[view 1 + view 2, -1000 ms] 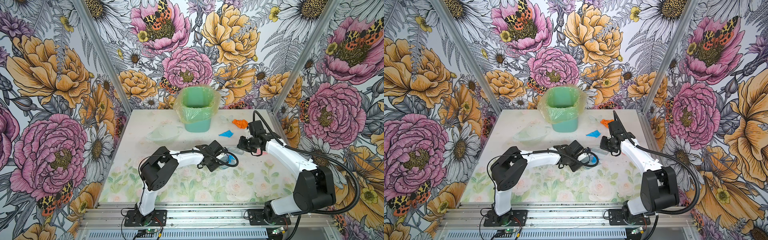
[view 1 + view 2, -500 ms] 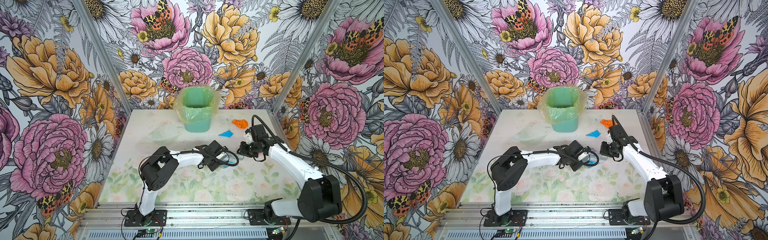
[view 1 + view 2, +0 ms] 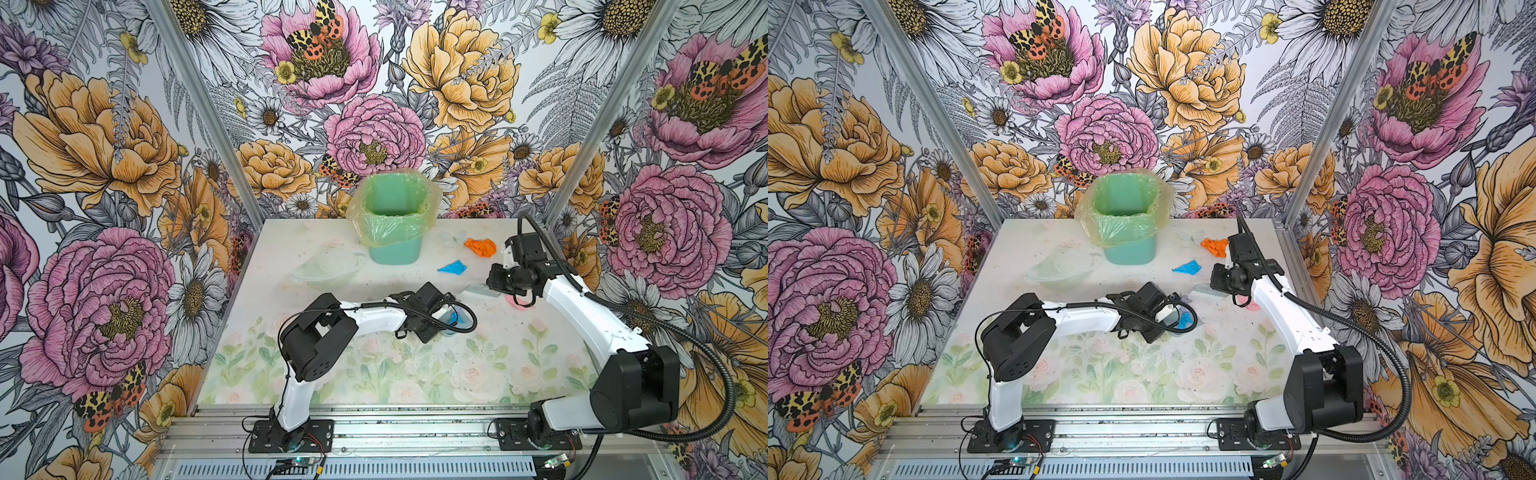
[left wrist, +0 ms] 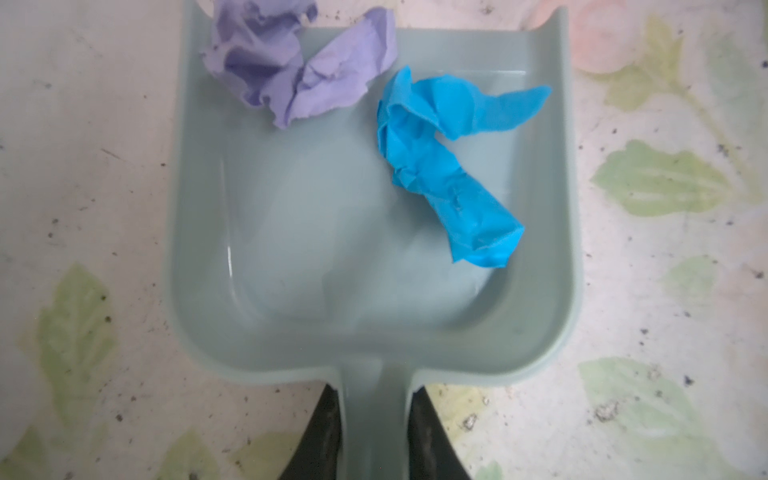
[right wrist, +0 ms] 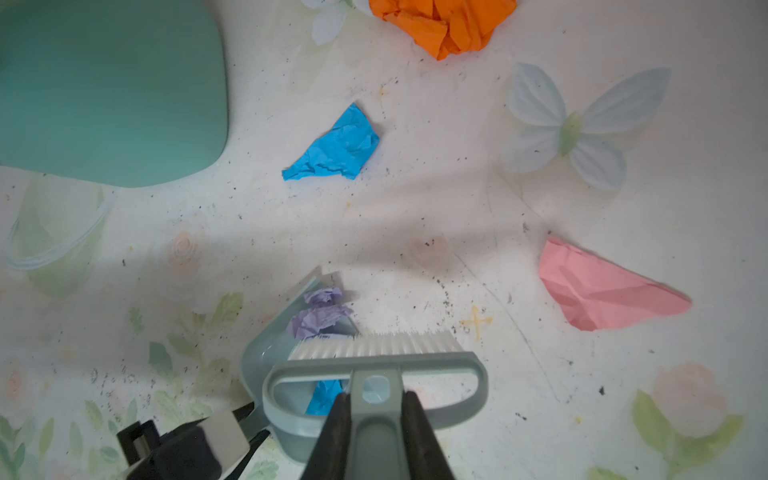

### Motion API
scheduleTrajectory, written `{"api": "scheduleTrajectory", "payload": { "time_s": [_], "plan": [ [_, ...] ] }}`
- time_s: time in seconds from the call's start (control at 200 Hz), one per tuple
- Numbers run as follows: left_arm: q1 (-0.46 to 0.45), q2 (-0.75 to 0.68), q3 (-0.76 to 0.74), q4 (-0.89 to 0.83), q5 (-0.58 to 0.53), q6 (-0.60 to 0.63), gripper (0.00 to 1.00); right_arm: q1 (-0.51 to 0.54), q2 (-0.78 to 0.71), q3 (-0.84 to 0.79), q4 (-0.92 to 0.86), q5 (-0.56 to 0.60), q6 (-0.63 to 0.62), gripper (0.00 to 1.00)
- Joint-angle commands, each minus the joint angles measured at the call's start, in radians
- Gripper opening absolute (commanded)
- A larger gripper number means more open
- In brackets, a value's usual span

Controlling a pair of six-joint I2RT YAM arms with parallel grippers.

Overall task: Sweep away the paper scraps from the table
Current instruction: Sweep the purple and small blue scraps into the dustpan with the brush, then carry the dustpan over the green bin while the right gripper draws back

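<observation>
Moved slightly rightward with the right arm over the last second, baring the whole orange scrap (image 3: 480,246) at the back right of the table (image 3: 374,374). 5 crumpled pieces in view all told: that orange one, a flat blue scrap (image 3: 452,267) just in front of it, a pink scrap (image 5: 606,291) on bare table near the brush, a purple scrap (image 4: 291,62) bunched at the dustpan's open lip, and a twisted blue scrap (image 4: 440,166) lying inside the dustpan (image 4: 270,270). Dustpan flat on the table near its middle, handle clamped tight between the jaws of the left gripper (image 4: 374,399). Brush (image 5: 374,361) held by its handle, jaws of the right gripper (image 5: 376,411) closed on it, white bristles just beside the purple scrap at the lip. Further out, a green lined bin (image 3: 395,245) at the back middle and a clear bowl (image 3: 328,270) to its left.
</observation>
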Motion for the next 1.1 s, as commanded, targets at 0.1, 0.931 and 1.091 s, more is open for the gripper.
{"api": "scheduleTrajectory", "payload": {
  "time_s": [0.1,0.931,1.091],
  "plan": [
    [0.000,0.000,-0.004,0.007,-0.008,-0.009,0.00,0.055,0.077,-0.004,0.131,0.144,0.041,0.00],
    [-0.002,0.013,0.025,-0.009,-0.025,-0.009,0.00,0.103,-0.004,-0.069,0.025,-0.168,-0.153,0.00],
    [-0.002,-0.008,0.006,0.006,-0.043,-0.013,0.00,0.079,-0.040,-0.043,0.019,-0.173,-0.145,0.00]
  ]
}}
